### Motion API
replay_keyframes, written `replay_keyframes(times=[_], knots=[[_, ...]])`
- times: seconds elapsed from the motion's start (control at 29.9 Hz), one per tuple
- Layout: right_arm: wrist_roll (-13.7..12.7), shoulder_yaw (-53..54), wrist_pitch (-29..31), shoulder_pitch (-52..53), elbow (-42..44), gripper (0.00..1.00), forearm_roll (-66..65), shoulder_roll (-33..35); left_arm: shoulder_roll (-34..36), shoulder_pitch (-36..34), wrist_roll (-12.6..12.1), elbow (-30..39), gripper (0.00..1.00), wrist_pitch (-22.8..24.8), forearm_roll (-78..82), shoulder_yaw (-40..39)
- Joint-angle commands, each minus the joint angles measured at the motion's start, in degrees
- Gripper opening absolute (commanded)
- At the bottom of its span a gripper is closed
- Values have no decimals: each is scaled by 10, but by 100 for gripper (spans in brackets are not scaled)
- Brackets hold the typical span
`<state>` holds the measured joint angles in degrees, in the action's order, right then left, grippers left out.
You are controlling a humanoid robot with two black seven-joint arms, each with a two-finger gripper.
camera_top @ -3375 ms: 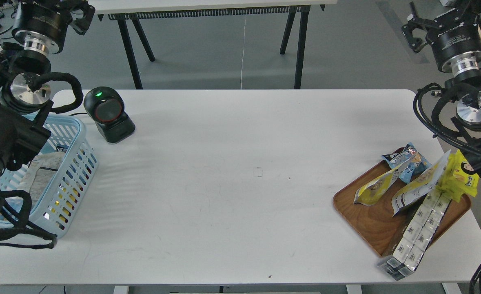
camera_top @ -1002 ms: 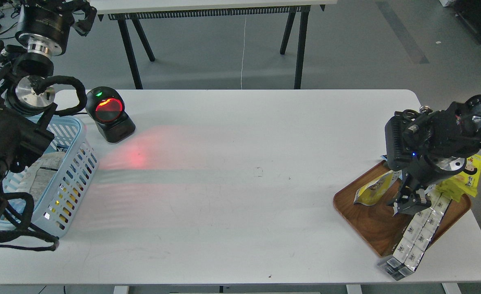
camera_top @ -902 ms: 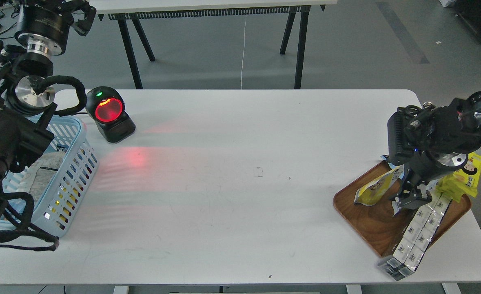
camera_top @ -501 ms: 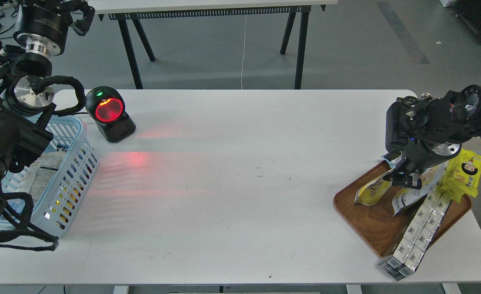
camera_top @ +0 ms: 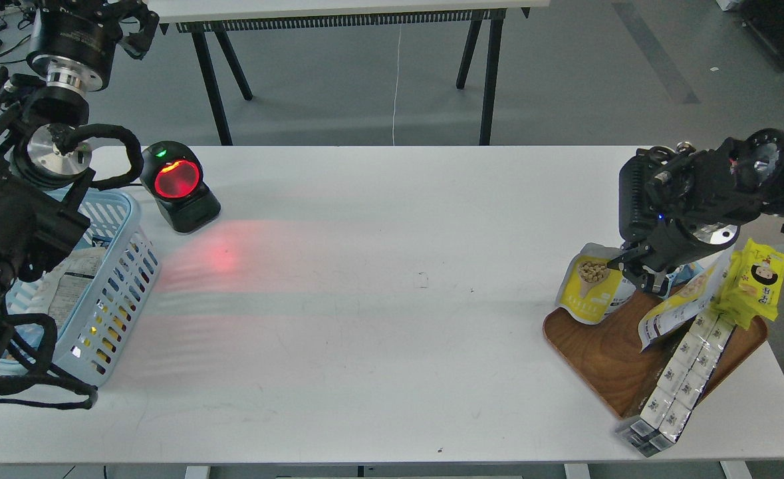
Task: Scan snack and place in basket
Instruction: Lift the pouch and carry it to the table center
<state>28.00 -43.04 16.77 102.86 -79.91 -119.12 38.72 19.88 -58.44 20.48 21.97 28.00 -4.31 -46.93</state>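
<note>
The snack, a small pouch with a yellow front picturing a cone of brown pieces, hangs upright over the far left corner of the wooden tray. My right gripper is shut on the pouch's right edge and holds it raised. The light blue basket stands at the table's left edge, partly hidden by my left arm, with packets inside. My left gripper is up at the top left, beyond the table, and its fingers are too cut off to read.
A black scanner with a red glowing window stands right of the basket, casting red light on the table. The tray also holds a long flat yellow-white pouch, a bright yellow cartoon-face pack and a strip of white packets.
</note>
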Motion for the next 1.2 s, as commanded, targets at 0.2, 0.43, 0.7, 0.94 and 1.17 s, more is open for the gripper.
replay_keyframes(times=[0.2, 0.43, 0.7, 0.94, 1.17], knots=[[0, 102, 8, 23, 4, 0, 52, -47, 3, 0, -1, 0, 100, 0, 0, 1], [0, 138, 9, -1, 70, 0, 76, -152, 4, 0, -1, 0, 100, 0, 2, 2], [0, 168, 9, -42, 204, 0, 103, -307, 0, 1, -1, 0, 100, 0, 4, 3], [0, 168, 9, -56, 257, 0, 130, -387, 2, 1, 0, 0, 100, 0, 4, 3], [0, 165, 10, -71, 276, 0, 134, -387, 1, 1, 0, 0, 100, 0, 4, 3]])
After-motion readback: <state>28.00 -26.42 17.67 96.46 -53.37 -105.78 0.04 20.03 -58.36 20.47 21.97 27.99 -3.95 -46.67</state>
